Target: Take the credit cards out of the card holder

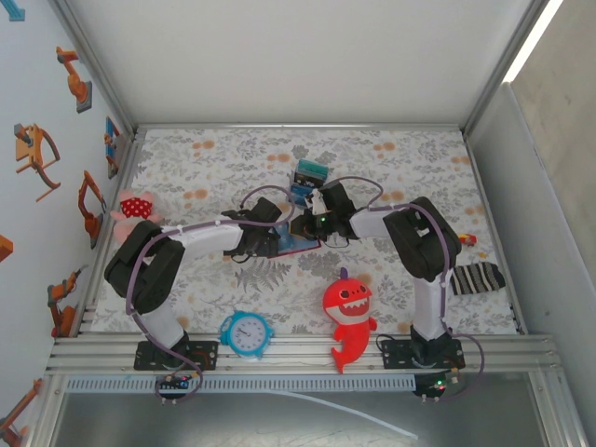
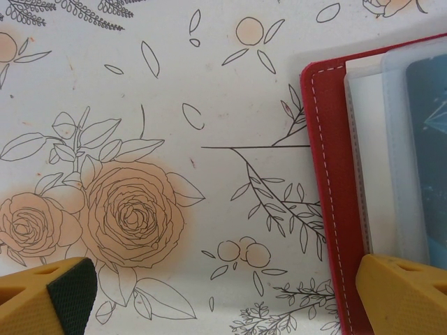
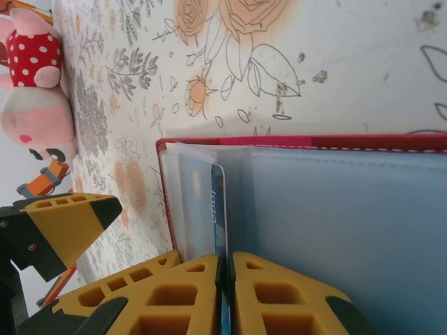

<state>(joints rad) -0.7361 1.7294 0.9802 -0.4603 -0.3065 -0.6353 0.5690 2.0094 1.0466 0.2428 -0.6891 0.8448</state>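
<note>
The dark red card holder (image 1: pixel 304 245) lies open in the middle of the table, its pale sleeves (image 3: pixel 349 223) facing up. My right gripper (image 3: pixel 228 262) is shut on the edge of a blue credit card (image 3: pixel 218 209) that stands partly out of a sleeve. My left gripper (image 2: pixel 227 279) is open wide at the holder's red edge (image 2: pixel 328 174), with one finger (image 2: pixel 405 293) over the holder and the other finger (image 2: pixel 49 296) over the cloth. A teal card (image 2: pixel 429 139) sits inside a sleeve. Three more cards, teal (image 1: pixel 311 172), black and blue (image 1: pixel 300 193), lie loose behind the holder.
A pink plush toy (image 1: pixel 135 207) sits at the left edge. A red shark toy (image 1: pixel 349 312) and a blue clock (image 1: pixel 247 332) stand near the front. A striped sock (image 1: pixel 475 277) lies at the right. White walls enclose the table.
</note>
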